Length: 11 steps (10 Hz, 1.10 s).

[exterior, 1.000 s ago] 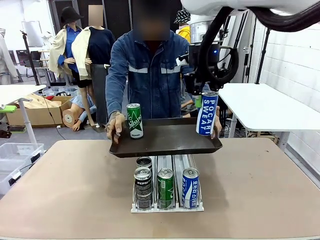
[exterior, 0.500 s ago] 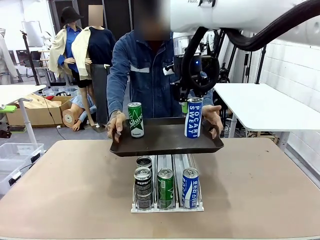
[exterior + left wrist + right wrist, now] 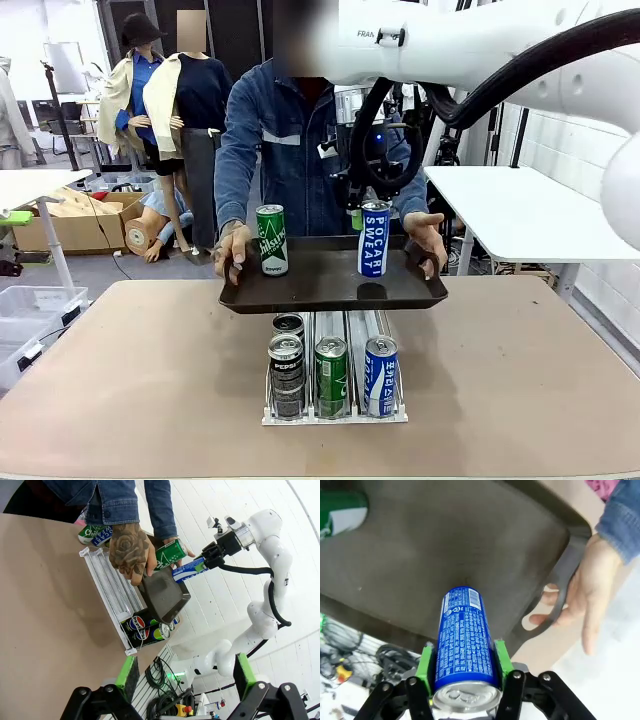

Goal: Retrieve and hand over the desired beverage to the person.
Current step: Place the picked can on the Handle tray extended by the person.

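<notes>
The person (image 3: 300, 140), in a blue denim jacket, stands at the far side and holds a dark tray (image 3: 320, 292) in both hands over the table. A green can (image 3: 270, 240) stands upright on the tray's left part. My right gripper (image 3: 369, 208) is shut on the top of a blue Pocari Sweat can (image 3: 372, 240) and holds it upright just above the tray's right part. From the right wrist, the blue can (image 3: 465, 630) sits between the green pads (image 3: 425, 661) over the tray (image 3: 445, 545). My left gripper (image 3: 185, 675) is open, off to the side.
A white can rack (image 3: 335, 412) at the table's middle holds a Pepsi can (image 3: 286, 372), a green can (image 3: 331, 372) and a blue can (image 3: 380, 372). The person's hand (image 3: 585, 595) grips the tray's edge close to my held can. Bare tabletop lies on both sides of the rack.
My right arm has carried the blue can leftward from the tray's right edge and lowered it over the tray. The person's tray and green can have stayed almost still.
</notes>
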Each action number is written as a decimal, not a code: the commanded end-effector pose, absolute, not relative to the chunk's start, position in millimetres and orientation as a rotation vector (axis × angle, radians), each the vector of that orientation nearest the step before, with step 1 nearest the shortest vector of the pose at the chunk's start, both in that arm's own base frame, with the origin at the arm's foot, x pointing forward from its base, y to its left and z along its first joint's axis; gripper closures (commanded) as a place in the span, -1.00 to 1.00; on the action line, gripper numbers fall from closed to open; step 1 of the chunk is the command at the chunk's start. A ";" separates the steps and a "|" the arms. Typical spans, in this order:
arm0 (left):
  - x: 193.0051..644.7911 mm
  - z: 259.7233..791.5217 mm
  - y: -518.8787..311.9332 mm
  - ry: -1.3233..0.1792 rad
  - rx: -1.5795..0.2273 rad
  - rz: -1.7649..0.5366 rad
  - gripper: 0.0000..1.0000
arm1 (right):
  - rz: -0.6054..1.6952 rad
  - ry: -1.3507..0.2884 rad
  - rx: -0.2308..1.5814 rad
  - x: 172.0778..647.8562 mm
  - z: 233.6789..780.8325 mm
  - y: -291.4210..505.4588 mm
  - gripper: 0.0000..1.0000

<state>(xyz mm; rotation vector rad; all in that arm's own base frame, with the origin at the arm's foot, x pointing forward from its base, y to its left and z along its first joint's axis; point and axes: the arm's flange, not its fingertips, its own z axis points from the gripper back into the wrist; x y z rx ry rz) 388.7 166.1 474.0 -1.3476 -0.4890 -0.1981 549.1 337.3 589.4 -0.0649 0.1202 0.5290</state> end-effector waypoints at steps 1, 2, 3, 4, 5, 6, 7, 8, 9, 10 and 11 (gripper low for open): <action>386.9 475.3 167.2 -0.497 -1.350 -0.200 -1.00 | 0.507 0.124 -0.094 572.9 601.2 350.6 0.61; 386.9 475.3 167.2 -0.497 -1.350 -0.200 -1.00 | 0.506 0.123 -0.086 578.7 599.3 351.6 0.61; 386.9 475.3 167.2 -0.497 -1.350 -0.200 -1.00 | 0.503 0.126 -0.084 585.6 596.6 352.0 0.61; 386.9 475.3 167.2 -0.497 -1.350 -0.200 -1.00 | 0.502 0.134 -0.073 588.6 594.1 352.2 0.61; 386.9 475.3 167.2 -0.497 -1.350 -0.200 -1.00 | 0.500 0.141 -0.072 590.7 590.8 351.6 0.61; 386.9 475.3 167.2 -0.497 -1.350 -0.200 -1.00 | 0.497 0.151 -0.071 592.9 586.8 351.1 0.61; 386.9 475.3 167.2 -0.497 -1.350 -0.200 -1.00 | 0.496 0.157 -0.068 594.1 583.3 351.3 0.61; 386.9 475.3 167.2 -0.497 -1.350 -0.200 -1.00 | 0.497 0.162 -0.068 595.9 580.1 351.8 0.61; 386.9 475.3 167.2 -0.497 -1.350 -0.200 -1.00 | 0.494 0.165 -0.075 595.6 576.1 352.8 0.61; 386.9 475.3 167.2 -0.497 -1.350 -0.200 -1.00 | 0.493 0.168 -0.073 595.1 573.3 353.1 0.61; 386.9 475.3 167.2 -0.497 -1.350 -0.200 -1.00 | 0.496 0.169 -0.070 595.5 572.3 353.1 0.61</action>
